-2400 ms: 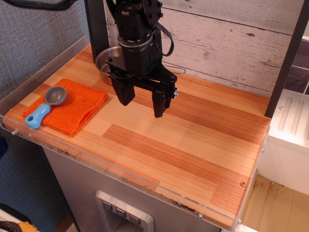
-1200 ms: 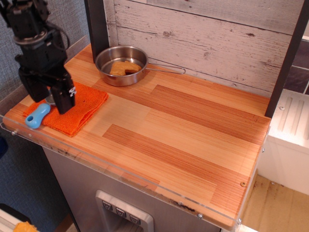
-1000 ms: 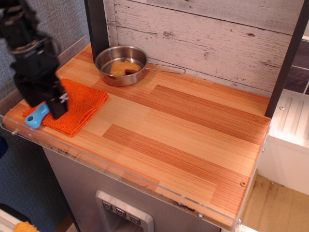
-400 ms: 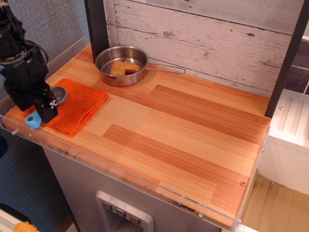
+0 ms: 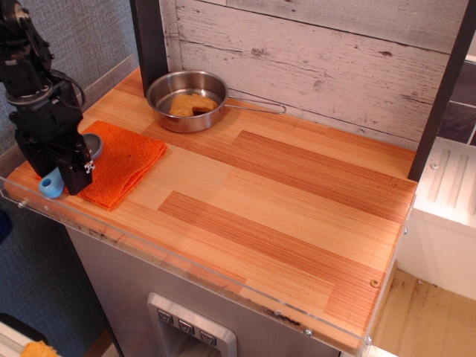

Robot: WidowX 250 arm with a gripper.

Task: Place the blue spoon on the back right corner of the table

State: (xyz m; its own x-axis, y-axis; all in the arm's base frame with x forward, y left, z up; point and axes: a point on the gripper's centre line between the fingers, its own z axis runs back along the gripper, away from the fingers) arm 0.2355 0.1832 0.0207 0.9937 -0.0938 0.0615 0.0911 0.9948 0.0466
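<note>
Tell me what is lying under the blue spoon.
The orange cloth lies under the blue spoon, on the table. The gripper covers the handle's middle, so contact there is hidden.

Counter (image 5: 297,216): one, wooden strips with a clear edge.

Spoon (image 5: 50,184): one, blue-handled, mostly covered by the arm; only the handle end and a sliver of the grey bowl show.

Cloth (image 5: 123,160): one, orange, folded.

Pan (image 5: 186,99): one, steel, with a single wire handle.

Sponge-like piece in the pan (image 5: 190,105): one, yellowish-brown.

Robot arm (image 5: 33,89): one, black.

Fingers (image 5: 76,176): one clearly visible; whether a second stands behind it cannot be told from here.

Dark upright posts (image 5: 149,37): two, one at each back corner.
</note>
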